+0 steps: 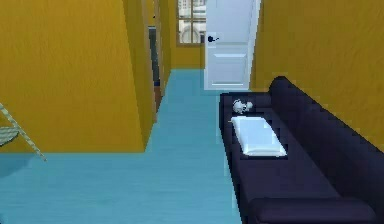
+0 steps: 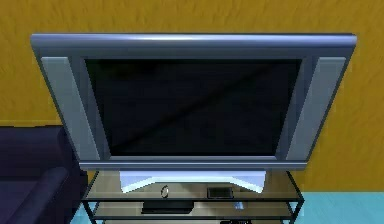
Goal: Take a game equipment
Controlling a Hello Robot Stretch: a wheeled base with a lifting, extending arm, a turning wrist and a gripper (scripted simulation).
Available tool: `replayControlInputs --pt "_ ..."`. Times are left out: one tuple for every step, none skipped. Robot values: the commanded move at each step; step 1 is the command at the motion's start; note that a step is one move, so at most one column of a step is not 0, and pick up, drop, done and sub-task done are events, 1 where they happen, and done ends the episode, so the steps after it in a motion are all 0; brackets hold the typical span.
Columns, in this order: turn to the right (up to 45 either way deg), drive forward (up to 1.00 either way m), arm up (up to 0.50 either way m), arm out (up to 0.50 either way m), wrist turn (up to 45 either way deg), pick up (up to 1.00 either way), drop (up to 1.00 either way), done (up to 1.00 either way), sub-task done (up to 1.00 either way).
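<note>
On the dark sofa (image 1: 300, 170) at the forward view's right lies a white pillow (image 1: 258, 135). Beyond it, near the sofa's far end, sits a small grey-white rounded object (image 1: 241, 105) that I cannot identify by shape. In the arm side view a large flat television (image 2: 192, 105) stands on a low shelf stand (image 2: 190, 195). Small dark items lie on the stand: a flat black box (image 2: 167, 207) on the lower shelf and a little dark thing (image 2: 217, 190) on top.
Teal floor (image 1: 170, 150) runs ahead as a corridor between orange walls to a white door (image 1: 228, 45). A doorway opens in the left wall (image 1: 155, 65). A slanted metal frame (image 1: 20, 130) stands at the forward view's left edge. A dark sofa end (image 2: 35, 175) sits left of the television stand.
</note>
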Motion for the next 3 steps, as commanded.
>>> replayControlInputs --pt "0.0 0.00 0.36 0.00 0.0 0.00 0.00 0.00 0.00" --pt "0.0 0.00 0.00 0.46 0.0 0.00 0.00 0.00 0.00" --pt "0.0 0.00 0.00 0.00 45.0 0.00 0.00 0.00 0.00"
